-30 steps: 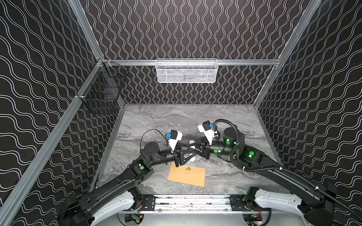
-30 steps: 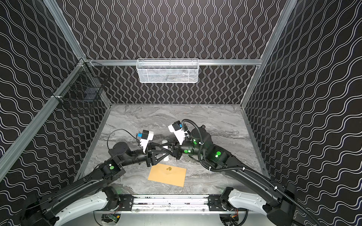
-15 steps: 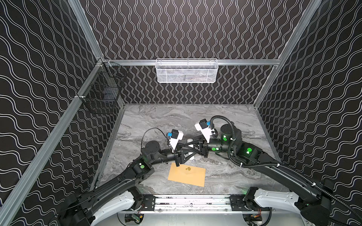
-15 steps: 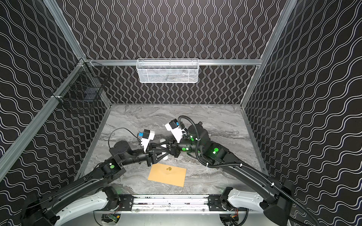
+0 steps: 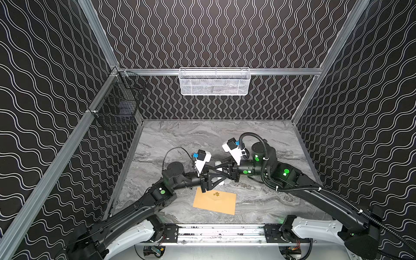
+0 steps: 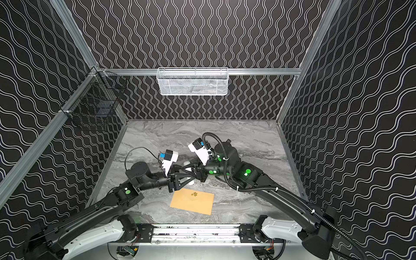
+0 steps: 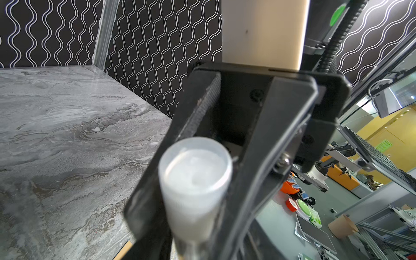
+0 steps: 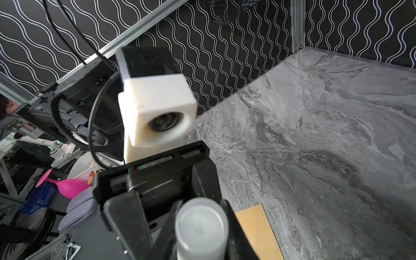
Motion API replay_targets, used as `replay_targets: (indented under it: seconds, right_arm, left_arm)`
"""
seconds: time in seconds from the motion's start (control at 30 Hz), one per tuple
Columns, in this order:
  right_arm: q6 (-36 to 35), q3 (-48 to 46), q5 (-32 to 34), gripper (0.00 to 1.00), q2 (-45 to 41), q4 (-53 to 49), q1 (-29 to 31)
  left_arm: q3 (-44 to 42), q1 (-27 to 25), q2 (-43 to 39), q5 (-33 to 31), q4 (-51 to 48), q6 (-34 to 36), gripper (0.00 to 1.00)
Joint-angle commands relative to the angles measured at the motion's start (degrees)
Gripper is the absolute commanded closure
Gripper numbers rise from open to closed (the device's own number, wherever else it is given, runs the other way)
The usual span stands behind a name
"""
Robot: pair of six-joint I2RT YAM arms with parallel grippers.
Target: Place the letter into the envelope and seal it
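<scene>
left claw (image 8: 198, 238) + right claw (image 7: 191, 220): both clamp cylinder (image 7: 194, 171), likely uncapping glue | envelope (image 5: 215, 201) flat, flap down | letter unseen

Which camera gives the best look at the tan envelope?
Both top views: the envelope lies flat there with nearly its whole outline showing. The right wrist view catches just one end of the envelope, cut off by the picture's edge. The left wrist view shows only a sliver of the envelope.
</scene>
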Motion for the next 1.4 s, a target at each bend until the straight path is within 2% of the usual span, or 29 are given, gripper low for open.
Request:
replay_targets:
  seconds: [0.0, 0.1, 0.27, 0.37, 0.4, 0.5, 0.53, 0.63, 0.8, 1.03, 1.2, 1.37]
  right_arm:
    - [-1.23, 0.76, -0.46, 0.99, 0.36, -1.38, -0.01]
    - [-1.22, 0.47, -0.73, 0.99, 0.68, -1.10, 0.00]
    - [-1.18, 0.88, -1.27, 0.98, 1.40, -1.11, -0.02]
    - [-1.48, 1.65, -1.53, 0.92, 1.74, -1.92, -0.01]
    - [-1.61, 1.78, -1.53, 0.85, 1.62, -2.15, 0.03]
    - [-1.96, 2.38, -0.33, 0.51, 0.13, -3.26, -0.07]
    - [-2.09, 2.21, 0.57, 0.43, -1.10, -3.24, -0.13]
    - [-1.63, 0.28, 3.84, 0.29, -6.00, -1.23, -0.25]
    - [2.17, -7.23, 9.14, 0.28, -15.43, 3.36, -0.24]
    - [8.94, -26.20, 7.82, 0.32, -29.52, 23.27, -0.23]
    - [12.76, -31.55, 3.48, 0.31, -29.12, 33.47, -0.23]
    - [14.52, -32.65, 1.61, 0.29, -25.36, 39.83, -0.23]
  left_arm:
    - [0.10, -0.02, -0.28, 0.03, 1.25, 0.52, 0.58]
    - [0.37, -0.01, -0.10, 0.10, 1.06, 0.28, 0.64]
    - [0.13, -0.01, 0.10, 0.08, 1.83, -0.85, 0.83]
    - [-0.76, -0.01, 0.00, -0.64, 3.41, -2.19, 0.89]
    - [-0.94, 0.01, 0.05, -0.95, 3.69, -2.77, 0.90]
    - [-1.43, 0.01, 0.22, -2.30, 4.89, -5.12, 0.94]
    - [-1.75, 0.01, 0.34, -2.82, 6.01, -6.08, 0.95]
    - [-2.09, 0.12, 0.93, -3.79, 8.71, -8.20, 0.99]
    - [-0.92, 1.63, 2.90, -2.85, 13.49, -12.11, 1.00]
    - [-0.84, 4.48, 10.54, 2.57, 34.65, -24.29, 1.00]
    - [0.19, 4.33, 14.61, 4.73, 44.02, -29.73, 1.00]
    - [0.04, 3.38, 13.52, 3.79, 43.23, -28.50, 1.00]
